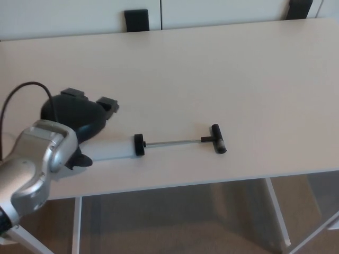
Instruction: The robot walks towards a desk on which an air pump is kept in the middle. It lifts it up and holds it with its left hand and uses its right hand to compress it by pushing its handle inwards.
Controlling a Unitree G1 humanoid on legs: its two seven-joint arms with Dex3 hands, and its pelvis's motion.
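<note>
One head view covers the whole scene. A pale beige desk top [222, 69] fills most of it, and the slim air pump [159, 144], with a whitish barrel, a black collar, a thin metal rod and a black T-shaped handle, lies flat near the front edge, its rod drawn out toward picture right. The left hand [77, 119], black with thick fingers on a silver forearm, sits over the barrel's left end; two short fingertips [108, 104] point away from the pump and a thumb tip shows beside the barrel lower down. The fingers look spread and seem to grip nothing, though the palm hides where barrel and hand meet, so contact is hard to judge. A black cable [21, 92] loops above the wrist. Nothing lies between the hand and the handle. Beyond the far edge stand two small black fittings against white cabinet fronts, the right one cut off. White desk legs [278, 211] show below, over a brownish floor [185, 233].
</note>
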